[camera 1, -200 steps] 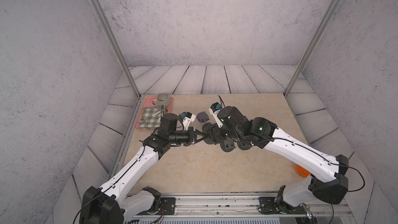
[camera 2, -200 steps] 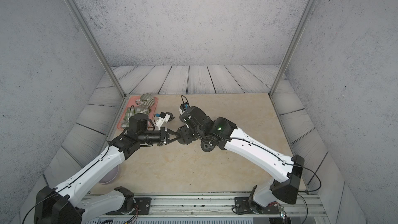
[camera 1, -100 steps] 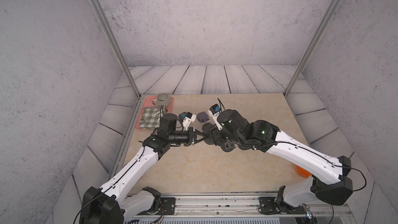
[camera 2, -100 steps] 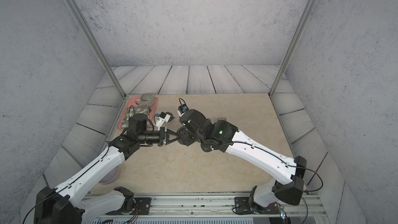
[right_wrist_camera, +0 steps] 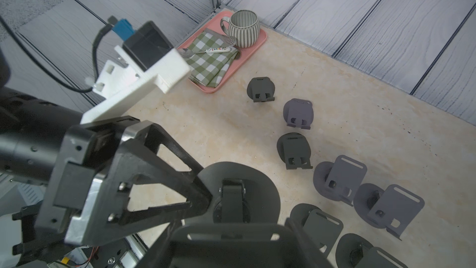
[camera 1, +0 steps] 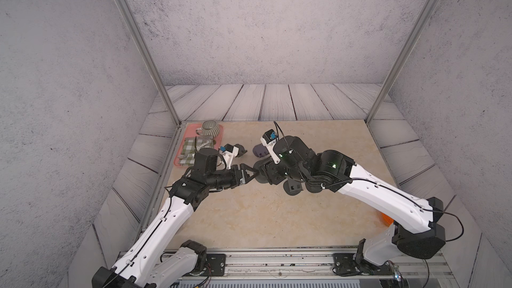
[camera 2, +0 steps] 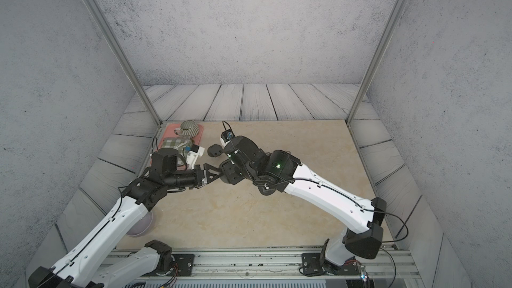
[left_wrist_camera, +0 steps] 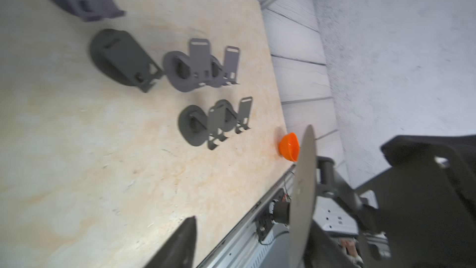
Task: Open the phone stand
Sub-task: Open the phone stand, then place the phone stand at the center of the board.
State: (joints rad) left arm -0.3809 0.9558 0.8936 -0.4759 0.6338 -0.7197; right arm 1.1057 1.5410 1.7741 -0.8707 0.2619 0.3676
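Evidently the dark grey folding phone stand (right_wrist_camera: 239,194) was off the pale marbled surface (camera 1: 249,217), held in the air between the two arms. The right gripper (camera 1: 274,174) had its fingers clamped on the stand's slotted back plate. The round base plate faced the right wrist camera, with the hinge link showing across it. The left gripper (camera 1: 253,173) sat at the rim of that base plate with its fingers (left_wrist_camera: 180,241) apart. In the left wrist view one finger stood clear of the plate's thin edge, and the other was mostly hidden behind it. The base looked swung away from the back plate, so the step in hand seemed to be letting go after the pull. To do that well, the left arm would need to back straight off the rim without dragging it. The right fingers would need to keep their clamp firm so the hinge did not fold back. If the angle fell short of the opened lilac stands (right_wrist_camera: 337,179) on the surface, a fresh pinch on the rim far from the hinge would give the best leverage. A second before, the left fingers had been pinched together at the rim; they had since sprung apart. The arms met at nearly the same spot, though the right wrist had drifted slightly toward the side of the pink tray (right_wrist_camera: 251,50).
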